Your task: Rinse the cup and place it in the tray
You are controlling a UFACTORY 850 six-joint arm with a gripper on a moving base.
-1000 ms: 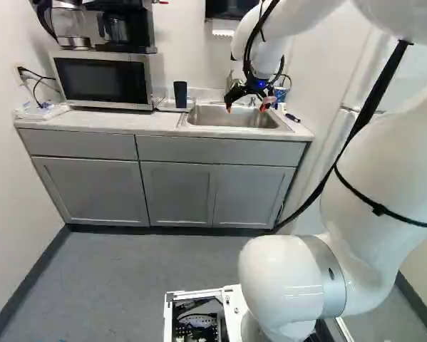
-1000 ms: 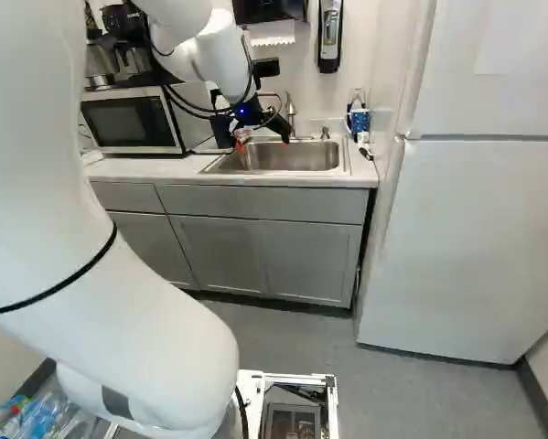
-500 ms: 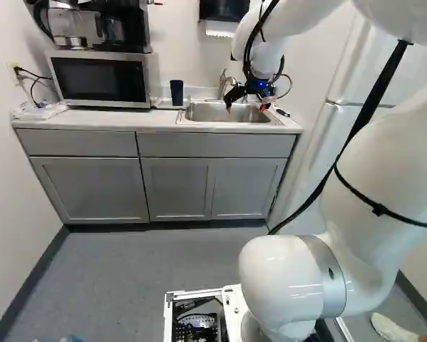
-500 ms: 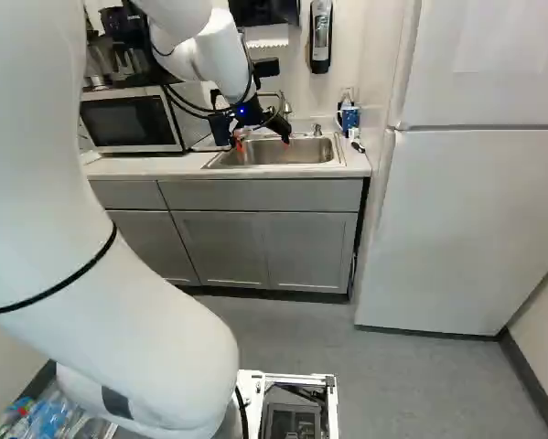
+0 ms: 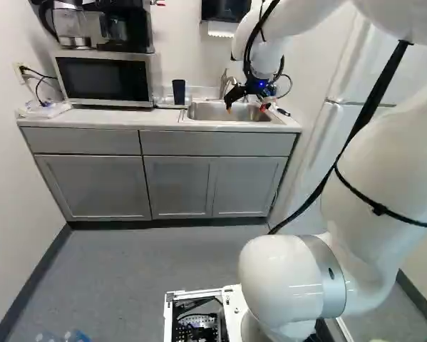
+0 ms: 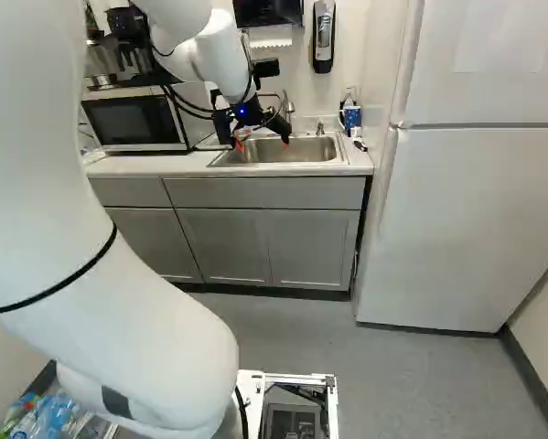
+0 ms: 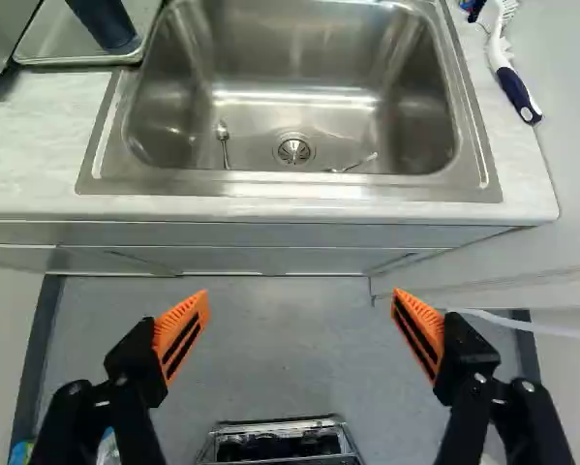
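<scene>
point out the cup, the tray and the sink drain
Cup [image 5: 179,92]: left base view, on its dark side
Tray [image 7: 59,37]: wrist view, on its bare surface beside the cup
Drain [image 7: 293,149]: wrist view, on the middle of its strainer

Cup [image 7: 104,19] on tray [image 7: 52,34], tool [image 5: 246,108] spread

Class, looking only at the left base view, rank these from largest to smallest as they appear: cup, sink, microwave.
1. Microwave
2. Sink
3. Cup, clearly the smallest of the three there
</scene>
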